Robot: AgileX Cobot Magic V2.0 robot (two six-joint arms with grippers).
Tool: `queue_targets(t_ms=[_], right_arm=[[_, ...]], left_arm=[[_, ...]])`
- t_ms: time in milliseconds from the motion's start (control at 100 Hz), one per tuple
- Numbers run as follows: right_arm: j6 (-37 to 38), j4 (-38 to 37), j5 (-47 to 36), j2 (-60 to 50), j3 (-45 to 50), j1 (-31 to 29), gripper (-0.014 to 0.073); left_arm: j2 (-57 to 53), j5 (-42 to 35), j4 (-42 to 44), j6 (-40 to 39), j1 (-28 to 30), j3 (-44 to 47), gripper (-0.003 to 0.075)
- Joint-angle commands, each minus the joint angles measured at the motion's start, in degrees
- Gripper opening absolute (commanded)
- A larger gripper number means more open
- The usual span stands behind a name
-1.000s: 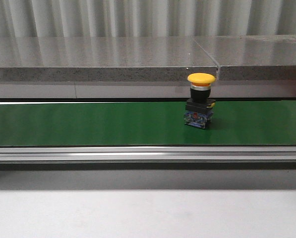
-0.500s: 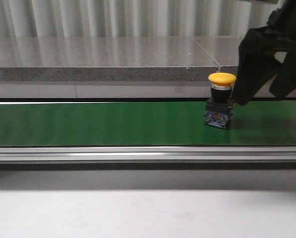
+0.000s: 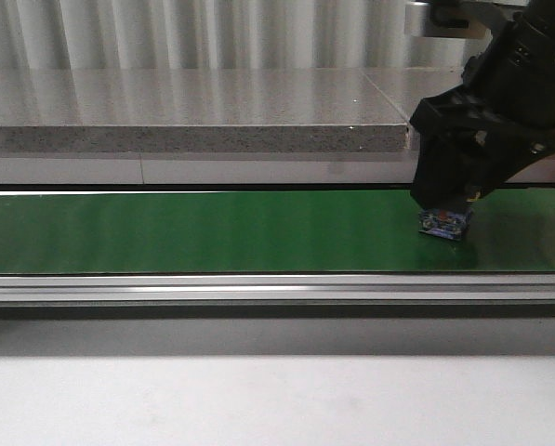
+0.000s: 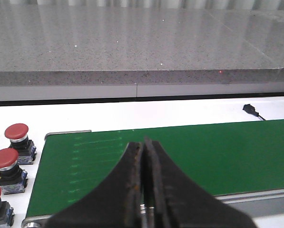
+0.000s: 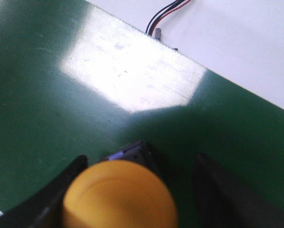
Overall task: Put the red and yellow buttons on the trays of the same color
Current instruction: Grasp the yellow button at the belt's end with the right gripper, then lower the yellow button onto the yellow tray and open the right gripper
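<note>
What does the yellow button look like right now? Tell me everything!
The yellow button has a round, smooth, shiny yellow cap on a black body with a blue base. It stands upright on the green belt, between the open fingers of the right end effector, which hides most of it from the front.

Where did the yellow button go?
The yellow button sits on the green belt, far right in the front view, between the open fingers of the right pincer, which hides its cap there.
</note>
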Motion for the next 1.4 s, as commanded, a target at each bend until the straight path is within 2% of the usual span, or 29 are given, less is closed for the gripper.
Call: queue_targets(t_ms=[0, 50, 120, 210, 400, 540, 760, 900, 1040, 1180, 1390], right_arm=[[-0.6, 0.9, -1.7, -2.1, -1.3, 0.1, 0.0301], [-0.6, 0.9, -0.9, -2.1, -1.3, 0.1, 0.0188], [-0.6, 0.9, 0.4, -2.1, -1.3, 0.1, 0.0081], [-0.6, 0.9, 2.1, -2.3, -1.3, 0.0, 0.0023], [4.0, 0.2, 3.1, -5.4, -1.3, -2.2, 0.0022], [8.8, -2.6, 5.2, -9.9, -1.3, -7.6, 0.0022], [16.0, -9.8, 9.3, -15.5, -1.3, -22.7, 0.0022], [19.1, -10.2, 8.4, -15.7, -1.2, -32.5, 0.0022], [21.0, -10.2, 5.5, -14.6, -1.1, -39.9, 0.0022], [22.2, -10.2, 3.2, -12.3, -1.1, -43.8, 0.0022], [22.2, -10.2, 0.7, -7.2, -1.1, -44.6, 0.0022]], left_arm=[[0.5, -4.7, -0.8, 0.0, -0.4, -1.4, -0.002], [0.5, -4.7, -0.8, 0.0, -0.4, -1.4, -0.002], [0.5, -4.7, -0.8, 0.0, -0.4, -1.4, -0.002], [0.5, -4.7, -0.8, 0.0, -0.4, -1.4, -0.002], [0.5, -4.7, -0.8, 0.0, -0.4, -1.4, -0.002], [0.5, -4.7, -0.8, 0.0, -0.4, -1.4, -0.002], [0.5, -4.7, -0.8, -0.1, -0.4, -1.4, -0.002], [0.5, -4.7, -0.8, -0.1, -0.4, -1.4, -0.002], [0.5, -4.7, -0.8, -0.1, -0.4, -1.4, -0.002], [0.5, -4.7, -0.8, -0.1, -0.4, -1.4, -0.002], [0.5, -4.7, -0.8, -0.1, -0.4, -1.4, -0.002]])
